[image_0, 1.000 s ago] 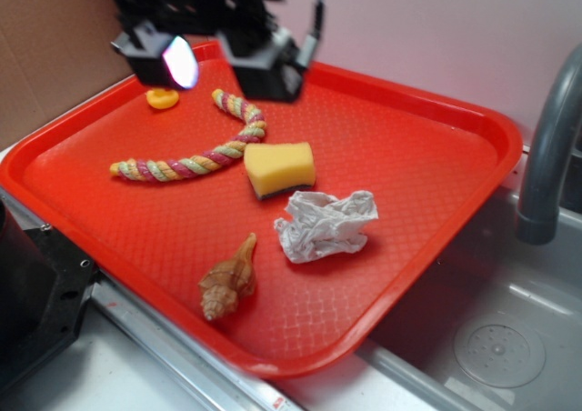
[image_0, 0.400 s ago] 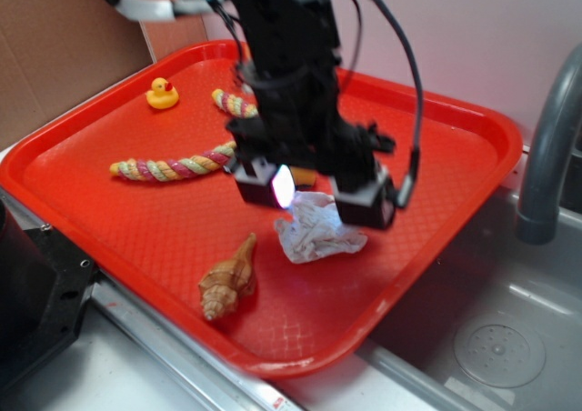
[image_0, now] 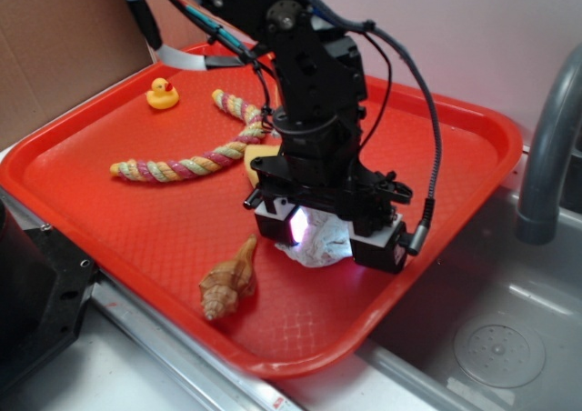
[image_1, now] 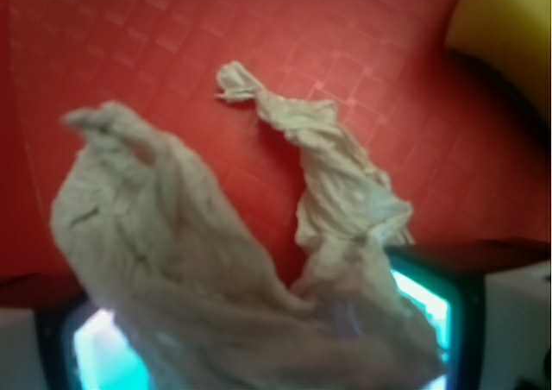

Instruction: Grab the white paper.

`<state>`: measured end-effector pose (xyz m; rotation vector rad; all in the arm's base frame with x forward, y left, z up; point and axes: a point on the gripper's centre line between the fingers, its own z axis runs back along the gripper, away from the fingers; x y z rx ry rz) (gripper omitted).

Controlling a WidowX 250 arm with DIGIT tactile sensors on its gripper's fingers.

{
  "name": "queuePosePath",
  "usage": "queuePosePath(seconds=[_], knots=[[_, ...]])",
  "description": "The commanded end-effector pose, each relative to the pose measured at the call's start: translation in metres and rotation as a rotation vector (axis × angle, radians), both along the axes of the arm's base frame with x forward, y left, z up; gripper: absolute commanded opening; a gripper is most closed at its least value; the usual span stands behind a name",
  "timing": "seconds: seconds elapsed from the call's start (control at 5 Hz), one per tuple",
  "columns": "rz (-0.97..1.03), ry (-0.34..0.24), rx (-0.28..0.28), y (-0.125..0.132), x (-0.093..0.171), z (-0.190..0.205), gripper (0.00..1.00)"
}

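Exterior view: gripper [image_0: 326, 238] down over one white paper [image_0: 320, 244] on the red tray [image_0: 436, 156], fingers apart on either side. One rope [image_0: 186, 165], one duck [image_0: 162, 94], one shell [image_0: 228, 282], one sponge [image_0: 252, 159].

Wrist view: white paper [image_1: 216, 261] lies between the two spread fingers [image_1: 78, 342].

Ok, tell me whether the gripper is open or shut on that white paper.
Open. The gripper straddles the white paper, one finger on each side; the wrist view shows the wad between them, unsqueezed.
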<state>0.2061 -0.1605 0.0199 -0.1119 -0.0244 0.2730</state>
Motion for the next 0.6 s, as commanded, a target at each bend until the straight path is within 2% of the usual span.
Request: queuePosePath(seconds=[0.0,0.4], knots=[[0.034,-0.037,0.015,0.004,0.004,-0.003,0.00],[0.113,-0.054,-0.017,0.022,0.001,0.030,0.00]])
